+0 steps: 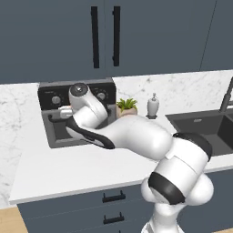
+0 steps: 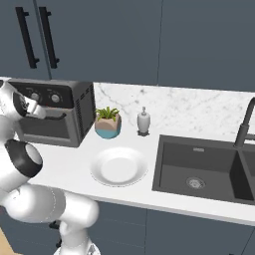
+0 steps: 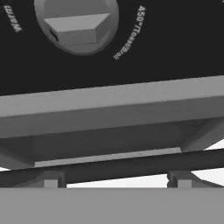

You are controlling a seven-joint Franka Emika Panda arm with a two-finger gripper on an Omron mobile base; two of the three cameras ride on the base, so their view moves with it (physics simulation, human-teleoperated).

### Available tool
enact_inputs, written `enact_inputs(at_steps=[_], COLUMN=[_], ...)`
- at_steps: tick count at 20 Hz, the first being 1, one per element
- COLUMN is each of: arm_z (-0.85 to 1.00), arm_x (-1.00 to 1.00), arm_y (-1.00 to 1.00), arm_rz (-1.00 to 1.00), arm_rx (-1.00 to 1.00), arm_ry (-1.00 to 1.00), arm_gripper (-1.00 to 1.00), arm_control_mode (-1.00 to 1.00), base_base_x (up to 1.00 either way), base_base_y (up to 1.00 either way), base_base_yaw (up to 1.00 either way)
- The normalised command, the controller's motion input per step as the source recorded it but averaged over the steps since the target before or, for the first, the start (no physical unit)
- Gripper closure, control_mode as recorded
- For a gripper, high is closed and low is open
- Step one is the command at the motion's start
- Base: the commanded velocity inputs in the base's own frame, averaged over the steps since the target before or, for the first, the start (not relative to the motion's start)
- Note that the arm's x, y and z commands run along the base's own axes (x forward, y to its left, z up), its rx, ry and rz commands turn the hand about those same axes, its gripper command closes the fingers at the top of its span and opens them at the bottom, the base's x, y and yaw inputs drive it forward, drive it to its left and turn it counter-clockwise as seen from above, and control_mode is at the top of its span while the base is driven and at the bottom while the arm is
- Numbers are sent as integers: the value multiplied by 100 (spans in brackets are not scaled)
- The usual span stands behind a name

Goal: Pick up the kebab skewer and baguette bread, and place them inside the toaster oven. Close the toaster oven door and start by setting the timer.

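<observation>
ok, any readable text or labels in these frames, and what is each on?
"450°/Toast/Broil": on the toaster oven's black panel, beside a knob, letters small so partly a guess.
"Warm": same panel, left of that knob, cut at the edge.
Panel markings in both base views: too small to read.

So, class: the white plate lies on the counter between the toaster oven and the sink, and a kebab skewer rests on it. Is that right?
One thing is wrong: the white plate has nothing on it, as the right base view shows. The rest holds: it lies on the counter between the toaster oven and the sink.
</observation>
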Motion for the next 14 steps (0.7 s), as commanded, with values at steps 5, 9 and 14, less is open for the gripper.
enact_inputs(at_steps=[5,9,14], arm_z=[-29,-36,-19], arm_x=[49,38,13], arm_y=[-9,-9,-12], arm_rz=[-5,-5,-3], arm_rx=[0,0,0], arm_ry=[0,0,0], arm_gripper=[-100,-100,-100], arm_control_mode=[-100,-100,-100], base_base_x=[0,0,0], base_base_y=[0,0,0], base_base_yaw=[0,0,0])
